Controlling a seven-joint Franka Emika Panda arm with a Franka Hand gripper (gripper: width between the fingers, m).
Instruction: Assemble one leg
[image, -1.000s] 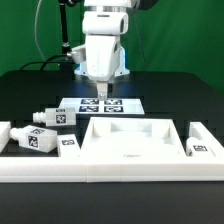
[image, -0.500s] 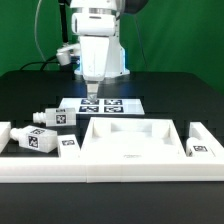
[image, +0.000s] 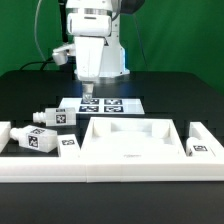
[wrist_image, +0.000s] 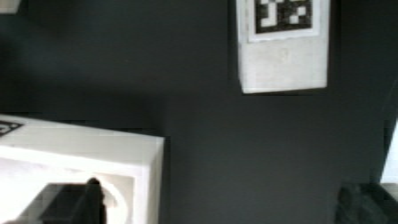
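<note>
My gripper (image: 88, 92) hangs open and empty just above the left end of the marker board (image: 101, 104), in the exterior view. Several white legs with tag markers lie at the exterior view's left: one (image: 55, 118) nearest the gripper, another (image: 38, 138) in front of it. One more leg (image: 203, 148) lies at the right. In the wrist view the gripper (wrist_image: 228, 203) is open with dark fingers (wrist_image: 71, 205) wide apart. A leg (wrist_image: 285, 45) lies ahead of them, and the white tabletop's corner (wrist_image: 80, 160) lies under one finger.
The wide white tabletop (image: 130, 150) with raised rim lies at the front centre. A small white part (image: 5, 135) sits at the far left and another (image: 68, 144) sits against the tabletop's left side. The table surface is black.
The gripper has moved toward the exterior view's left, from over the marker board's middle to its left end, and sunk slightly. Nothing else has moved.
</note>
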